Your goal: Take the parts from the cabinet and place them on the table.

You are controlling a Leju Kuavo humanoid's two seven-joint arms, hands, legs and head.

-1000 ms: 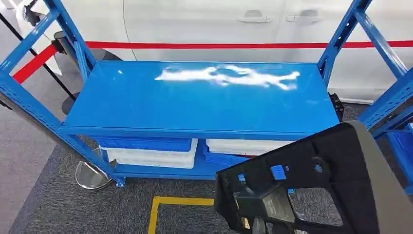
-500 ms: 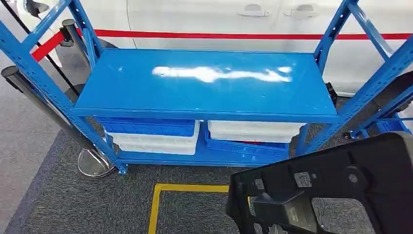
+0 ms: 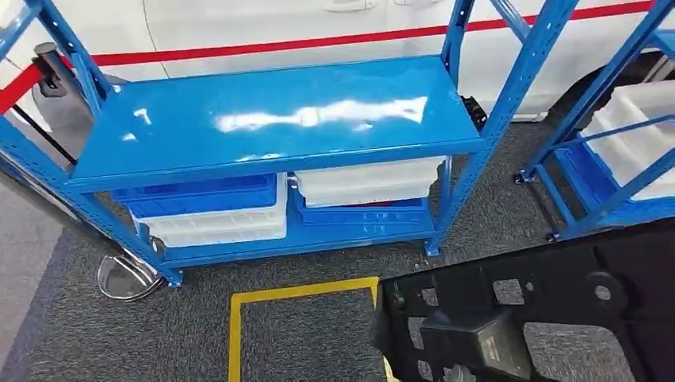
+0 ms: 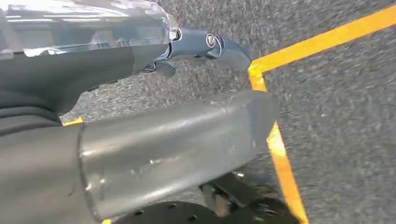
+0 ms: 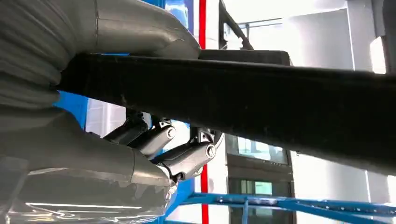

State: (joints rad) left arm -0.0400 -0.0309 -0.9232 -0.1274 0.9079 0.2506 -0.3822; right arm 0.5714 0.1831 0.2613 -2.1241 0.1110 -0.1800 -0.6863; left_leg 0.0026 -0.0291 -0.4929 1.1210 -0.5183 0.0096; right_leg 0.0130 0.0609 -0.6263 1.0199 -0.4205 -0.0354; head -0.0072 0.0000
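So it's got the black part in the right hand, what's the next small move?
Probably keep turning toward the table before lowering anything. The right hand grips the black part, thumb over its edge, fingers under it, but the head view faces the blue rack and grey carpet, so there is nowhere to set it down.

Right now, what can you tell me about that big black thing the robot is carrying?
The black plastic part is a wide, flat panel that looks like moulded plastic, matte, with square and round cut-outs and a boxy block on its face. It sits low on the right of the head view, above the grey carpet, tilted. In the right wrist view its dark edge runs between the thumb and fingers of the right hand, which grips it.
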